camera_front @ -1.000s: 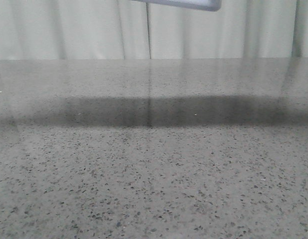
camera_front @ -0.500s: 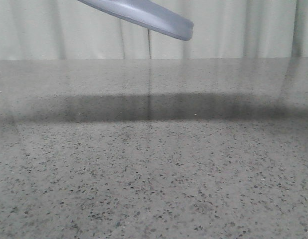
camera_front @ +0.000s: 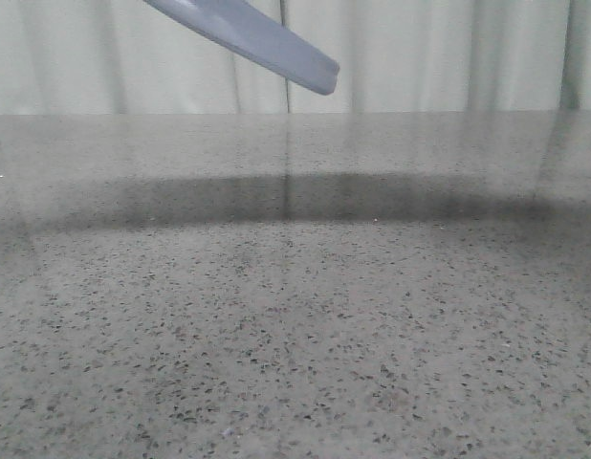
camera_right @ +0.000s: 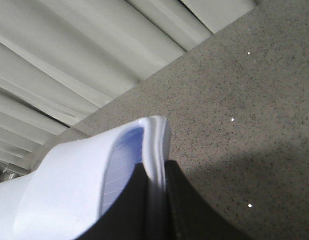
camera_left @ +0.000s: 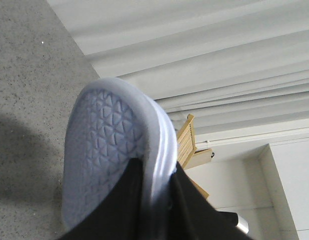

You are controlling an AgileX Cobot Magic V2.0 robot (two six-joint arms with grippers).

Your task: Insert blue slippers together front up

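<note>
Each gripper holds one of the blue slippers in the air above the table. In the left wrist view, my left gripper point(camera_left: 154, 170) is shut on the side rim of a slipper point(camera_left: 102, 140), whose triangle-patterned sole faces the camera. In the right wrist view, my right gripper point(camera_right: 155, 167) is shut on the rim of the other slipper point(camera_right: 64, 190), showing its wide strap and ribbed footbed. The front view shows neither gripper. It shows one slipper point(camera_front: 262, 43) slanting down from the upper left edge, and I cannot tell which arm holds that one.
The speckled grey table point(camera_front: 295, 335) fills the front view, with a dark shadow band across its middle. Pale curtains point(camera_front: 448, 53) hang behind it. A wooden slatted object point(camera_left: 187, 142) shows past the slipper in the left wrist view.
In the front view the slipper has come down from the top edge and tilted steeper. Its tip has shifted left over the last half second.
</note>
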